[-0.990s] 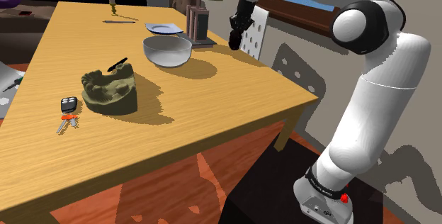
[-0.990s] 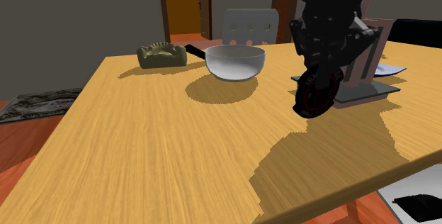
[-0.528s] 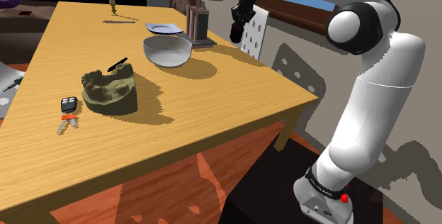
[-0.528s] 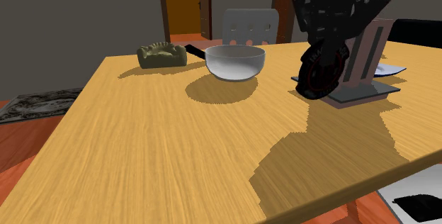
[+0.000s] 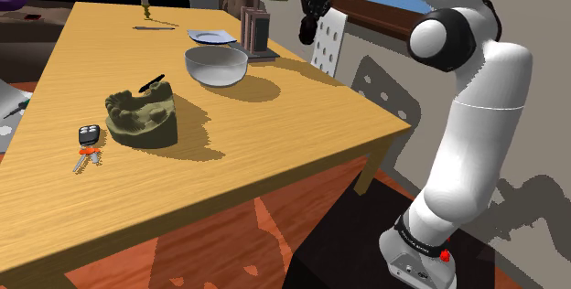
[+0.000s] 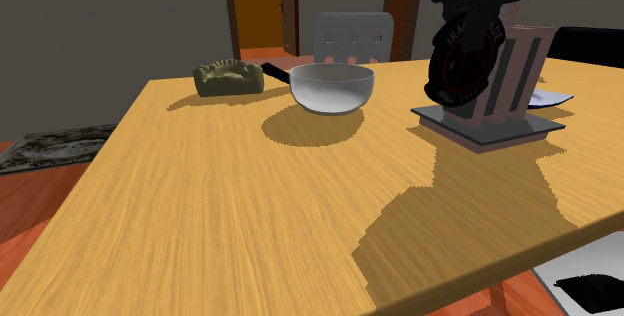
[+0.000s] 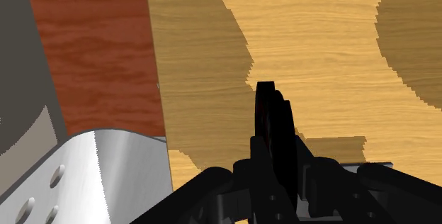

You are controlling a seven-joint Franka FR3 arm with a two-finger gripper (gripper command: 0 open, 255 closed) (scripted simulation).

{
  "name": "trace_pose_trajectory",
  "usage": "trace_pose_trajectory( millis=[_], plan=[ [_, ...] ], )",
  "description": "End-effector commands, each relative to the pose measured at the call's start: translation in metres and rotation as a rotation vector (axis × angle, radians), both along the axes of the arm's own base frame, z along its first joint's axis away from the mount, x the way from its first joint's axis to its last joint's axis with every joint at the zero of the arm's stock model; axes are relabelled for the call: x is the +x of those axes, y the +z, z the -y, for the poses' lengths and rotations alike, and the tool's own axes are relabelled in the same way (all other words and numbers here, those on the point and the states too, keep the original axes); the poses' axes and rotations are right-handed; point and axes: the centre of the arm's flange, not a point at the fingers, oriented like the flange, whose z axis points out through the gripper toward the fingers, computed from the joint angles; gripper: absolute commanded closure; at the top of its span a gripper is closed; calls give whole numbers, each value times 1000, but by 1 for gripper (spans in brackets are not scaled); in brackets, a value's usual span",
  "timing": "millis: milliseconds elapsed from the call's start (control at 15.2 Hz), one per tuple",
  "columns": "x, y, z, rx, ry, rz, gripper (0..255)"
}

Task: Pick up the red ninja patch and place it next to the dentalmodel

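Above the far edge of the light wooden table (image 5: 229, 159) in the shoulder view, the black two-finger gripper (image 5: 308, 24) hangs in front of a white perforated chair back (image 5: 329, 45), well apart from the olive-green dental model (image 5: 142, 118), which sits on the tabletop beside a bunch of keys with a black fob (image 5: 87, 145); a whitish-grey bowl (image 5: 217, 65) stands between model and gripper. Across the table, in the second exterior view, the gripper (image 6: 468, 9) comes down from the top edge with a round black patch with a red ring (image 6: 462, 59) pinched at its upper rim, the disc hanging in front of an upright slatted stand on a grey square base (image 6: 515, 74); the dental model (image 6: 228, 77) lies far off at the opposite end, past the bowl (image 6: 332, 87). Seen from the wrist, the fingers (image 7: 306, 171) are closed tight on the patch (image 7: 273, 116), which shows edge-on as a thin black disc over the wood.
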Motion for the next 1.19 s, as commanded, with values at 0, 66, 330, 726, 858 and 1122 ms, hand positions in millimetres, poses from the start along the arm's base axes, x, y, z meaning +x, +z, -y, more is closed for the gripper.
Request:
trace_pose_trajectory(
  millis=[0,66,330,726,858,1122],
  plan=[
    [0,11,1,0,0,-1,255],
    [0,16,1,0,0,-1,255],
    [0,37,1,0,0,-1,255],
    [-10,42,-64,0,0,-1,255],
    [-14,43,-90,0,0,-1,255],
    [-22,46,-143,0,0,-1,255]
  ],
)
